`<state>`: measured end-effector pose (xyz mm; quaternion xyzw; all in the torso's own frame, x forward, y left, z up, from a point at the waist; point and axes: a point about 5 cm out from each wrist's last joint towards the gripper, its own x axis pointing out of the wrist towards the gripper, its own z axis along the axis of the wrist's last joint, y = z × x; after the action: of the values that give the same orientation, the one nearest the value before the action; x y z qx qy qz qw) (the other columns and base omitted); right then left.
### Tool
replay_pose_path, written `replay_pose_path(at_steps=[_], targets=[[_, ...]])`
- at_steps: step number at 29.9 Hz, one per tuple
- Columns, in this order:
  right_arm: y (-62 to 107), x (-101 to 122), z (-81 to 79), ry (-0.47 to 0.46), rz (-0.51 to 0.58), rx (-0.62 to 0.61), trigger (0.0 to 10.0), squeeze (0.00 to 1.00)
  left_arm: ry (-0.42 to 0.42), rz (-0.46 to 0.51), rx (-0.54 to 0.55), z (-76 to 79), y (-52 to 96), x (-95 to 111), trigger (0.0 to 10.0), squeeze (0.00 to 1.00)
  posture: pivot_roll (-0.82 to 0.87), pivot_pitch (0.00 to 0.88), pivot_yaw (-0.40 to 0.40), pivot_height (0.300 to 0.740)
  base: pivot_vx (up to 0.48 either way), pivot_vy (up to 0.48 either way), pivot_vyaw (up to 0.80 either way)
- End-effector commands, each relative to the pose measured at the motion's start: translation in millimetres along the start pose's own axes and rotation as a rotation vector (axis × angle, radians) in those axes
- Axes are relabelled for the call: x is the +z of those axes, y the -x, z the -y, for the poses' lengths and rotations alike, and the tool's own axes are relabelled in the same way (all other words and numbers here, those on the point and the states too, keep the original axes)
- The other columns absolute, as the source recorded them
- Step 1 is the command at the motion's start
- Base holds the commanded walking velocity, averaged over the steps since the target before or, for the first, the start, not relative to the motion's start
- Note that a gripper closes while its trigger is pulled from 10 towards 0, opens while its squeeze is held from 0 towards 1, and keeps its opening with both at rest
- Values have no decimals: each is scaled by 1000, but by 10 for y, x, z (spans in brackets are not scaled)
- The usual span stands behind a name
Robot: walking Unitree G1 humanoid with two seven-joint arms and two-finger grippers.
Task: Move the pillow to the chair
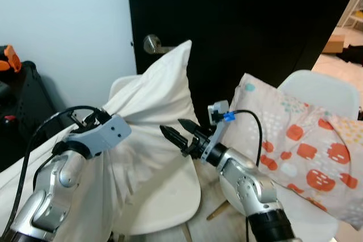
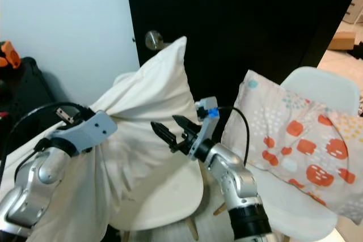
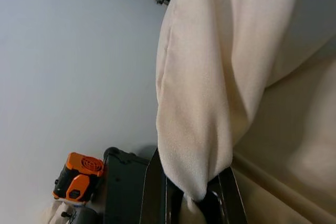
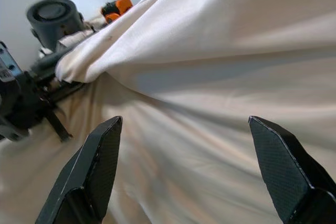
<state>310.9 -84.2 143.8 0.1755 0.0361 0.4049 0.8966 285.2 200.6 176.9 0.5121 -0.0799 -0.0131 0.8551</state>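
Our left gripper [image 3: 194, 195] pinches a corner of the white pillow [image 1: 153, 111], which stands on end on the nearer white chair [image 1: 176, 196]. Our right gripper [image 1: 177, 131], jaws spread, hovers just beside it. We count two chairs; the second chair [image 1: 323, 92] holds one patterned pillow [image 1: 300, 145]. No writing is legible.

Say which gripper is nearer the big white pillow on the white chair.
Left. The left gripper is shut on a bunched corner of the big white pillow, touching it. The right gripper hangs open just beside the pillow's other side, over the white chair, fingers pointing at it.
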Motion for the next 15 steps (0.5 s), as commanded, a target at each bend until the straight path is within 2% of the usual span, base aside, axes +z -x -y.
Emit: replay_pose_path(at_steps=[1, 8, 11, 12, 13, 15], targets=[[-2, -51, -10, 2, -26, -8, 10000, 0, -41, 36, 58, -131, -40, 48, 10000, 0, 17, 0, -70, 740, 0, 0, 0], [-12, -87, -9, 20, -71, -20, 10000, 0, -100, 24, 16, -90, -49, -19, 10000, 0, 12, 0, -66, 731, 0, 0, 0], [-6, -70, 24, -12, -58, -46, 10000, 0, -205, 15, -24, -64, -60, -132, 10000, 0, 12, 0, -67, 716, 0, 0, 0], [-6, -70, 24, -12, -58, -46, 10000, 0, -205, 15, -24, -64, -60, -132, 10000, 0, 12, 0, -67, 716, 0, 0, 0], [-6, -52, 50, -29, -47, -70, 10000, 0, -276, 40, -5, -111, -99, -143, 10000, 0, 11, 0, -68, 706, 0, 0, 0], [-7, -32, 67, -33, -36, -88, 10000, 0, -293, 69, 10, -144, -127, -111, 10000, 0, 12, 0, -68, 701, 0, 0, 0]])
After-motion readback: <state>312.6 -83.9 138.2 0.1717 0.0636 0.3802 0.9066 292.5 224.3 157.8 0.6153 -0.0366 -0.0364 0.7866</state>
